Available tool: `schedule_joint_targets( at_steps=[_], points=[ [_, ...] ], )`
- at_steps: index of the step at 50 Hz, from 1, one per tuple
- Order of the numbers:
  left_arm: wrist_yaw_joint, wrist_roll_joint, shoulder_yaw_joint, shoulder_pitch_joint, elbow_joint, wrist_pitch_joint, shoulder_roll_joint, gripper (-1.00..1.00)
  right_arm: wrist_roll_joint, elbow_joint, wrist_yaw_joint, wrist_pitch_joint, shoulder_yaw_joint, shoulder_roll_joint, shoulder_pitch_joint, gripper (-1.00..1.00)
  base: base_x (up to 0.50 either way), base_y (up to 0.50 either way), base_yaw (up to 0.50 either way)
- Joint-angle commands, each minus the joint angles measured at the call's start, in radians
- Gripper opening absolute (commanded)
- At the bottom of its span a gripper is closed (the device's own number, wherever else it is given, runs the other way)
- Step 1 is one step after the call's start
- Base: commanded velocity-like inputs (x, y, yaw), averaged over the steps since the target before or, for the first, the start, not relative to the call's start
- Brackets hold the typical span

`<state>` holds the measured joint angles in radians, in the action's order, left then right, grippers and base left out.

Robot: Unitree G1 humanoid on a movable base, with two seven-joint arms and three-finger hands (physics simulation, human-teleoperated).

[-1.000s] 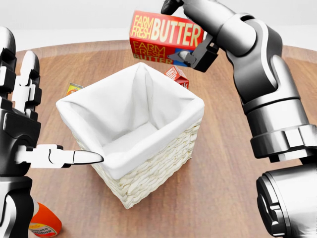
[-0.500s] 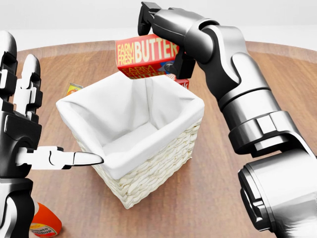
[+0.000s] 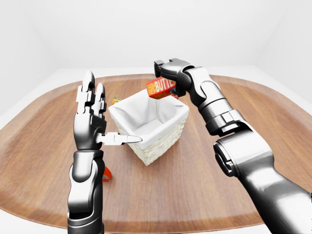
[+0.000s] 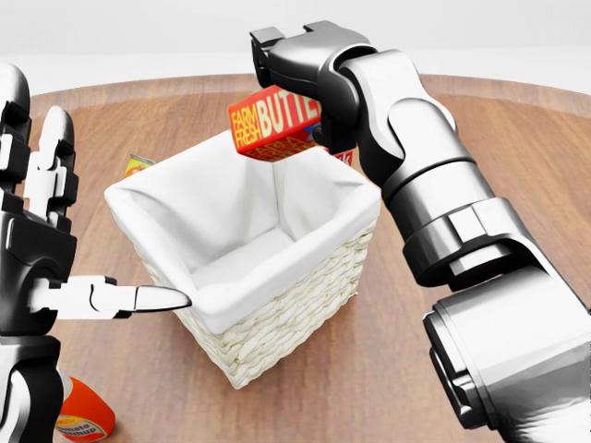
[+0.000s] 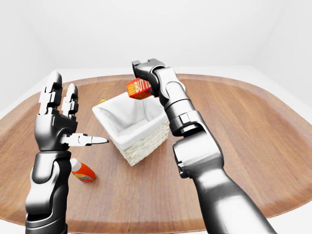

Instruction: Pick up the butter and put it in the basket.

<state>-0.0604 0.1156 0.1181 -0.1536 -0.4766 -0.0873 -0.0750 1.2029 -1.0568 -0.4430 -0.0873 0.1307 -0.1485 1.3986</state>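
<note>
Butter (image 4: 275,123) in right robot hand (image 4: 309,69), above basket (image 4: 277,295)

Bystanders on the round wooden table (image 5: 273,146)

An orange bottle with a white label (image 5: 82,171) lies on its side near the table's near-left edge. A small yellow packet (image 4: 138,166) lies farther off on the left, only partly in view. A small red carton with white lettering (image 4: 343,158) shows as a sliver farther back, mostly hidden. White walls (image 3: 146,29) surround the table.
</note>
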Motion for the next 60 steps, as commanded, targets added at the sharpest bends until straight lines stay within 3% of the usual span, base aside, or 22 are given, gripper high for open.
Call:
schedule_joint_targets(
  at_steps=[1,14,23,32,49,60],
  points=[
    [0.0,0.006,0.004,0.006,0.0,0.0,0.0,1.0,0.06,0.076,-0.013,0.0,-0.017,0.04,-0.034,-1.0,0.0,0.0,0.0],
    [0.002,0.014,0.006,0.008,-0.001,0.0,-0.001,1.0,0.126,0.103,-0.01,0.0,-0.003,0.074,-0.062,-1.0,0.0,0.0,0.0],
    [0.002,0.021,0.013,0.003,0.006,0.0,-0.004,1.0,0.24,0.007,0.112,0.0,0.032,0.111,-0.011,-1.0,0.0,0.0,0.0],
    [0.001,0.026,0.015,0.007,0.011,0.0,-0.005,1.0,0.311,-0.029,0.16,0.0,0.045,0.162,-0.015,-1.0,0.0,0.0,0.0],
    [0.003,0.029,0.012,0.018,0.009,0.0,-0.002,1.0,0.381,0.047,0.112,0.0,0.061,0.199,-0.127,-1.0,0.0,0.0,0.0],
    [0.0,0.033,0.016,0.02,0.014,0.0,-0.003,1.0,0.412,0.041,0.121,0.0,0.065,0.213,-0.138,-1.0,0.0,0.0,0.0]
  ],
)
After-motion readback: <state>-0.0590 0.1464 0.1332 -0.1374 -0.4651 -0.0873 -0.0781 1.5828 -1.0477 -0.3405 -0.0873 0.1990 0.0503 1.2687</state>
